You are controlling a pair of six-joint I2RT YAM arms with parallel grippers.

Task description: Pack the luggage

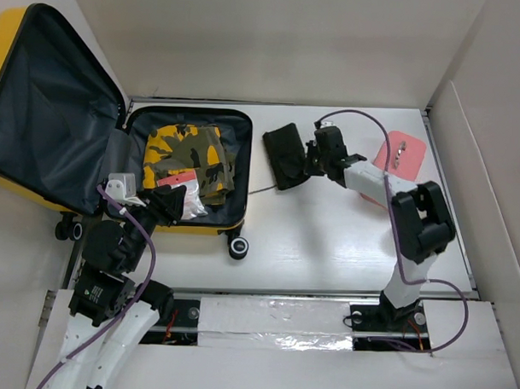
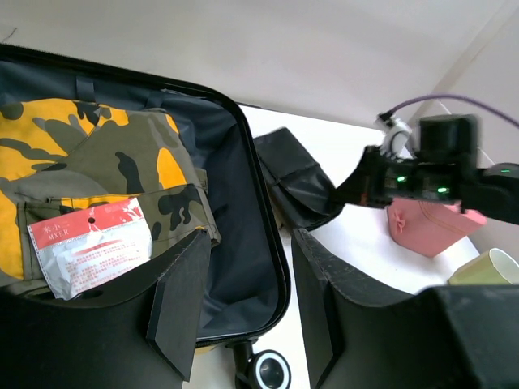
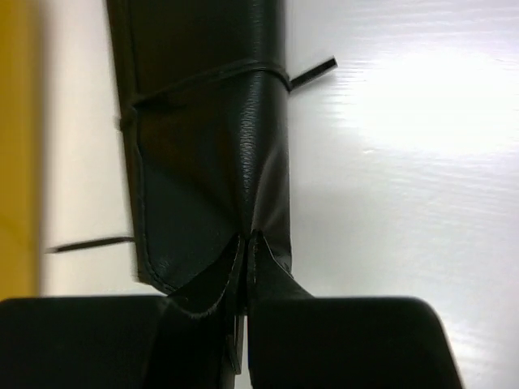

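white table (image 1: pixel 327 244) | luggage (image 1: pixel 49 110) left of right gripper (image 1: pixel 308 166); pinching black pouch (image 1: pixel 285 153)

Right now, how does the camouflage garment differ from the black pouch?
The camouflage garment lies inside the open luggage; the black pouch lies on the table beside it. The garment is yellow-and-green patterned; the pouch is plain black, tied with a cord. The right hand pinches the pouch's edge; no hand grips the garment. Both are soft and folded.
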